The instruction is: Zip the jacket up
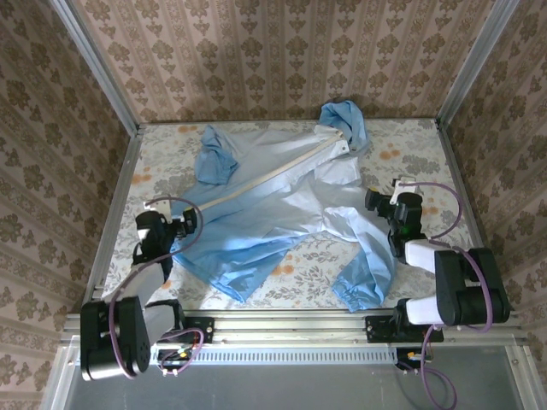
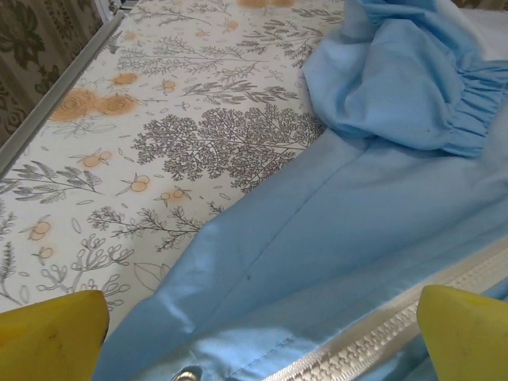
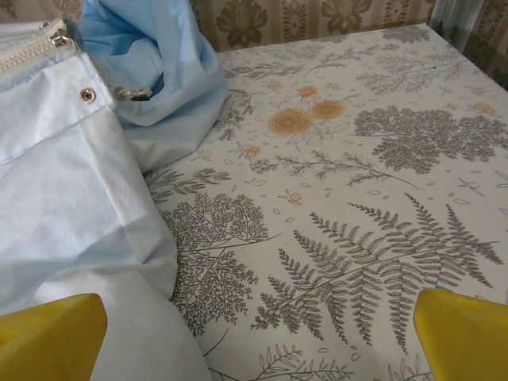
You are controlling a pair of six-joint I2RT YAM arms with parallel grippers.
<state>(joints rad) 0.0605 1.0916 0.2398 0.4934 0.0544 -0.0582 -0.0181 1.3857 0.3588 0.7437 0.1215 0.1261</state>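
The table (image 1: 410, 145) lies under the spread-out jacket (image 1: 273, 213). The zipper (image 1: 273, 171) runs across the jacket. The left gripper (image 2: 258, 341) is wide open over the jacket's bottom edge, and the right gripper (image 3: 254, 341) is wide open at the jacket's white side. A finger could catch the thin cloth and pull the jacket crooked.

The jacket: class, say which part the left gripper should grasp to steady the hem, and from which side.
Take the jacket at the hem end of its zipper strip, coming down from above on the near-left edge. The fabric lies flat on the table, and that stiffer strip sits between the left gripper's open fingers, probably giving the firmest hold.
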